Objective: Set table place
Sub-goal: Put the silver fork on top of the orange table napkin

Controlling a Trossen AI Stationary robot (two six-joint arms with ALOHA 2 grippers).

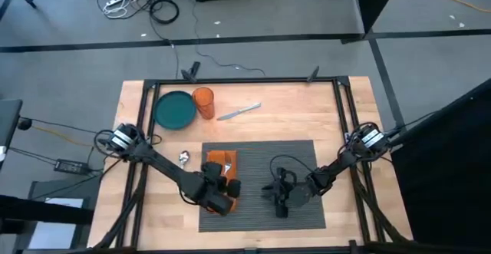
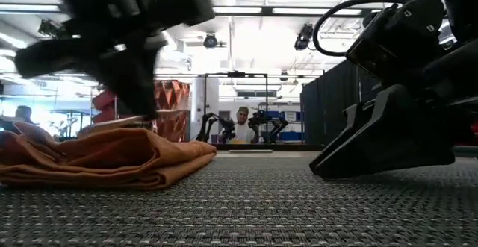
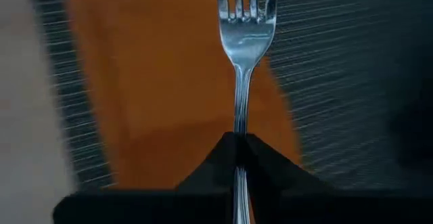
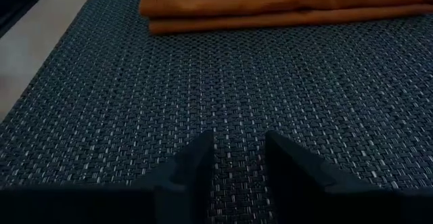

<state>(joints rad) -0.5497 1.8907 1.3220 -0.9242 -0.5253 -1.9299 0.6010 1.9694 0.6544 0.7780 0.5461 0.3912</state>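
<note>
Gripping a fork by its handle in the clenched left gripper over the orange napkin on the placemat, presumably for laying there, while resting the slightly parted, empty right gripper on the mat.

Left arm: reaches in from the table's left edge, angled inward; left gripper clamped tight on a fork handle. Right arm: reaches in from the right edge; right gripper low, fingers slightly parted, holding nothing.
</note>
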